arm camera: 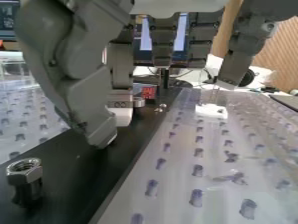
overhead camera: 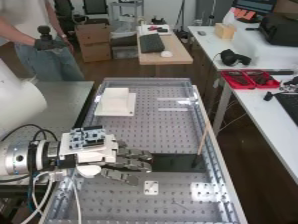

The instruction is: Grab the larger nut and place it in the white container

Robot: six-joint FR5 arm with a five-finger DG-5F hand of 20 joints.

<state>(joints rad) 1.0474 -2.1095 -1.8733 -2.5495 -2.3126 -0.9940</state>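
In the high view, the hand (overhead camera: pixel 133 159) reaches out over the perforated board (overhead camera: pixel 116 195), its fingers fairly straight and slightly spread, with the tips partway along the black strip (overhead camera: pixel 176 163). A thin stick (overhead camera: pixel 204 137) stands tilted at the strip's far end, its lower tip by a small dark thing (overhead camera: pixel 196 161). The white container (overhead camera: pixel 116 102) sits on the board toward its far end, well apart from the hand. A small white plate (overhead camera: pixel 151 188) with holes lies beside the strip, on the side away from the container.

In the wrist view, the fingers hang down loosely bent, spread apart. A shiny metal nut (arm camera: pixel 24 171) sits on the black strip with its hole facing up, near the closest fingertip but not touching it. Farther along the strip are small shiny bits (arm camera: pixel 160 107), too small to name.
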